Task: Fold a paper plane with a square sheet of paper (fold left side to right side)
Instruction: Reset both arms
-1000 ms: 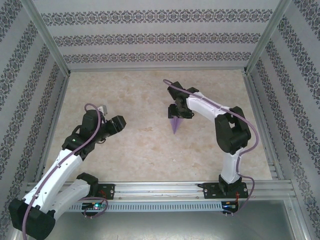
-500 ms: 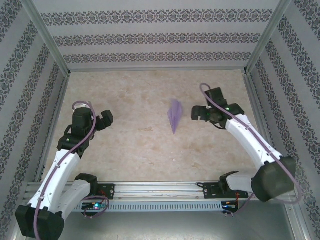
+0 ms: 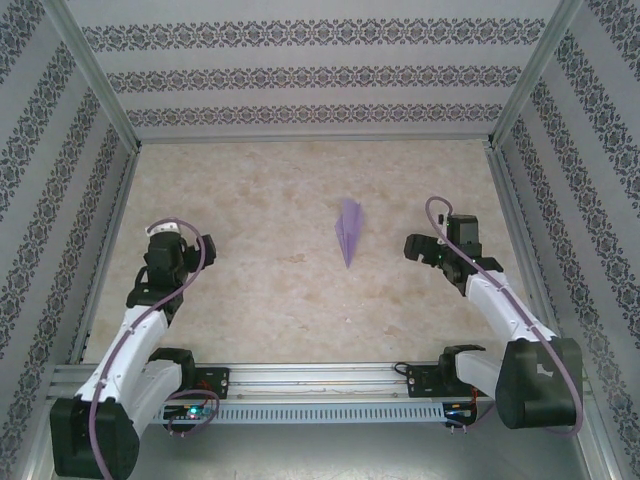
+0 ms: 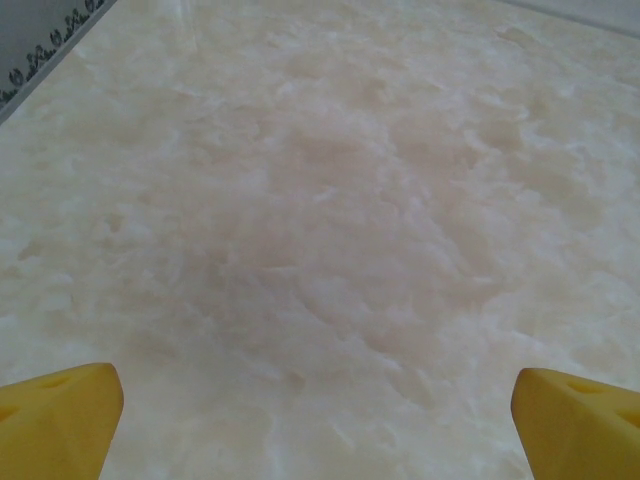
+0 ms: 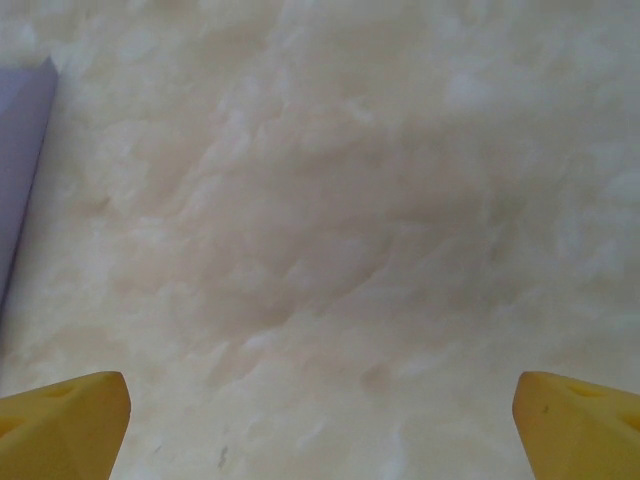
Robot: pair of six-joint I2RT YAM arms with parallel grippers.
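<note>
On the left, the left gripper (image 3: 199,247) has drawn back toward its own side of the table (image 3: 250,190); a second ago it reached further in toward the middle, and now it hangs well apart from the paper with the arm tucked low. Its jaws are spread wide and carry nothing, and the left wrist view has the two yellow fingertips (image 4: 58,415) at the bottom corners with bare marbled surface between them. In the middle, slightly right of centre, lies the paper plane (image 3: 348,232): a slim lavender dart, flat on the table, its point toward the near edge, in the same spot as a second ago and touched by neither arm. On the right, the right gripper (image 3: 417,247) was down over the plane a second ago; it has since let go and swung out to the right, and now sits near the plane but clear of it, jaws spread wide and empty. Its wrist camera catches a lavender edge of the plane at the far left of the view. Taken together, the release and the twin retreat suggest the folding is finished and the arms are heading home
</note>
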